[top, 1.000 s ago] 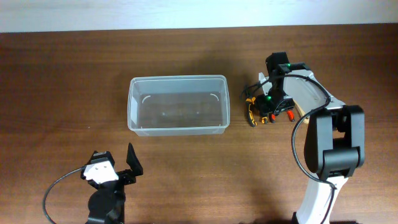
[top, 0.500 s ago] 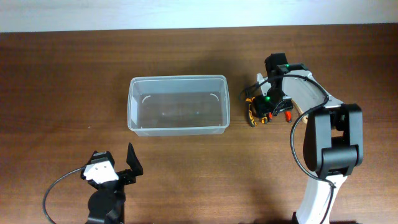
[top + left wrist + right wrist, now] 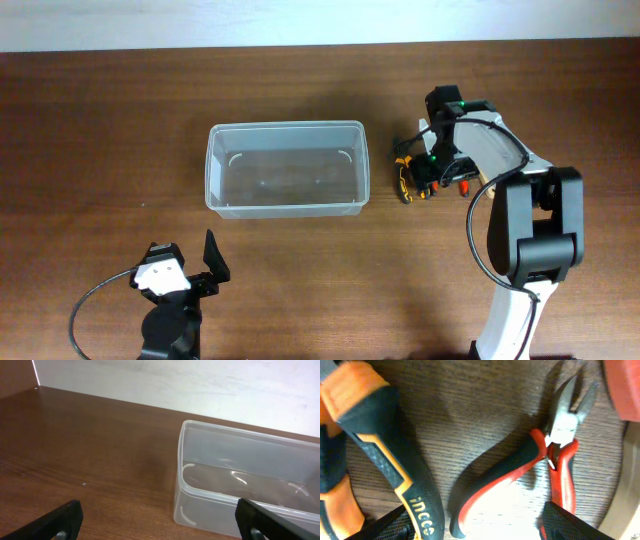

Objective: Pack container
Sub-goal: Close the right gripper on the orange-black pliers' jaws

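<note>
The container (image 3: 212,170) is a large clear plastic tub, empty, at mid-table; it also shows in the left wrist view (image 3: 210,510). Right of it lie hand tools: red-and-black pliers (image 3: 520,467) and an orange-and-black handled tool (image 3: 395,460), seen from overhead as a small cluster (image 3: 405,180). My right gripper (image 3: 433,172) hangs low over these tools, open (image 3: 480,527), its fingers either side of the red pliers' handles. My left gripper (image 3: 190,272) is open and empty (image 3: 157,525) near the front edge, short of the tub's left end.
A red object (image 3: 622,385) and a pale curved rim (image 3: 625,505) lie just right of the pliers. A white wall (image 3: 200,385) runs along the table's far edge behind the tub.
My right gripper has shifted very slightly over the tools. The left arm and the tub have not moved.
</note>
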Motion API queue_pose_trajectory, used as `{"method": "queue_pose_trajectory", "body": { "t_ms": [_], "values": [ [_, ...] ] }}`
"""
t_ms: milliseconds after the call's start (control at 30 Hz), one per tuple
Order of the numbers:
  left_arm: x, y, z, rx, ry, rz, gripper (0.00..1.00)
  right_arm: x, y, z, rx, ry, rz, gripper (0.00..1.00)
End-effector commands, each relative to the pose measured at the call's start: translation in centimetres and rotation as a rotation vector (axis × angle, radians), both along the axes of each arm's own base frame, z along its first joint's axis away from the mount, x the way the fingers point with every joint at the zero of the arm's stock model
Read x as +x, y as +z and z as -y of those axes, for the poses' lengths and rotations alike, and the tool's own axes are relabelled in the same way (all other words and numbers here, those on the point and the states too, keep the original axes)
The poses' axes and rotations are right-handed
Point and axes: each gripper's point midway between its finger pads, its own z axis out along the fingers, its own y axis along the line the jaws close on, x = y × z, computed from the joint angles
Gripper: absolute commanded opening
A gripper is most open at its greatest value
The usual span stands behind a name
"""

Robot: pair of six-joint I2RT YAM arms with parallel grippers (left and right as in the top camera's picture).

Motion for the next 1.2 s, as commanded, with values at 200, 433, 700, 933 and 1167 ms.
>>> {"method": "queue_pose_trajectory", "body": {
  "t_ms": [200, 433, 700, 933, 1167],
  "values": [
    [0.0, -0.1, 0.0, 0.009, -0.002, -0.001, 0.99, 2.4, 3.2, -1.5, -0.014, 0.052, 0.057, 0.79],
    [0.0, -0.1, 0.0, 0.009, -0.002, 0.0, 0.99, 2.3, 3.1, -4.3, -0.014, 0.217, 0.054, 0.57],
    [0.0, -0.1, 0.0, 0.009, -0.003, -0.001, 0.99, 2.7, 3.0, -4.9, -0.012, 0.237, 0.072, 0.31],
    [0.0, -0.1, 0.0, 0.009, -0.003, 0.0, 0.99, 3.2, 3.0, -5.0, -0.011, 0.237, 0.092, 0.43],
    [0.0, -0.1, 0.0, 0.009, -0.003, 0.0, 0.99, 3.2, 2.4, -4.9, -0.011, 0.238, 0.094, 0.43]
  ]
}}
